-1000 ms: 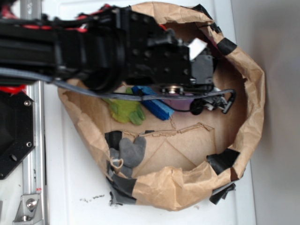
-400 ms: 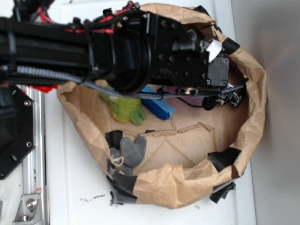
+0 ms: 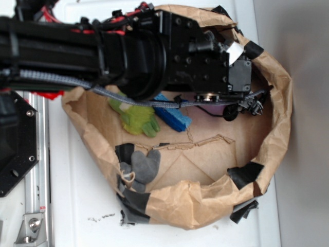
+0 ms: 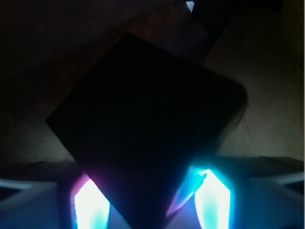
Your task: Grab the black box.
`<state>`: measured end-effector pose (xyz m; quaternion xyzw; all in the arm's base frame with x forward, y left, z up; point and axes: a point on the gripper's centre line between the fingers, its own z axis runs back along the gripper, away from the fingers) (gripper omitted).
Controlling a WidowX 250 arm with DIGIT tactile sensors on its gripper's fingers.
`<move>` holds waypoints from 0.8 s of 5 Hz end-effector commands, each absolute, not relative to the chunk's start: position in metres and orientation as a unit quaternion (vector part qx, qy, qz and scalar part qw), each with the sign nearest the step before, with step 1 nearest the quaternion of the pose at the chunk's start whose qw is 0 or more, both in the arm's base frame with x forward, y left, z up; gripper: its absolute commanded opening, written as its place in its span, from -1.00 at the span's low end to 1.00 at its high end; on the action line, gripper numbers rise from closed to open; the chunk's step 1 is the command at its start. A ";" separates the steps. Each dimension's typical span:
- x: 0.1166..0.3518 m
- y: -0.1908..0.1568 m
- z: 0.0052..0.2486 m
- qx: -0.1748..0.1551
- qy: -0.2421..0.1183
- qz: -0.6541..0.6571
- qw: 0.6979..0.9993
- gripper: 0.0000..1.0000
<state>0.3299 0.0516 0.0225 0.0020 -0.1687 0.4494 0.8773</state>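
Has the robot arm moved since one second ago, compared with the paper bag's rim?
Yes. In the exterior view the arm's wrist block has moved right, toward the taped right rim of the paper bag; the blue sponge has stayed put.

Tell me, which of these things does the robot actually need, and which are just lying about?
Needed: black box, gripper.
Lying about: green toy, blue sponge, grey cloth, paper bag.
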 end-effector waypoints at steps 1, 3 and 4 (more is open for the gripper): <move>0.325 0.051 0.045 -0.042 -0.184 0.436 0.880 -1.00; 0.296 0.020 0.085 -0.103 -0.203 0.388 0.893 -1.00; 0.297 0.027 0.085 -0.103 -0.208 0.401 0.886 -1.00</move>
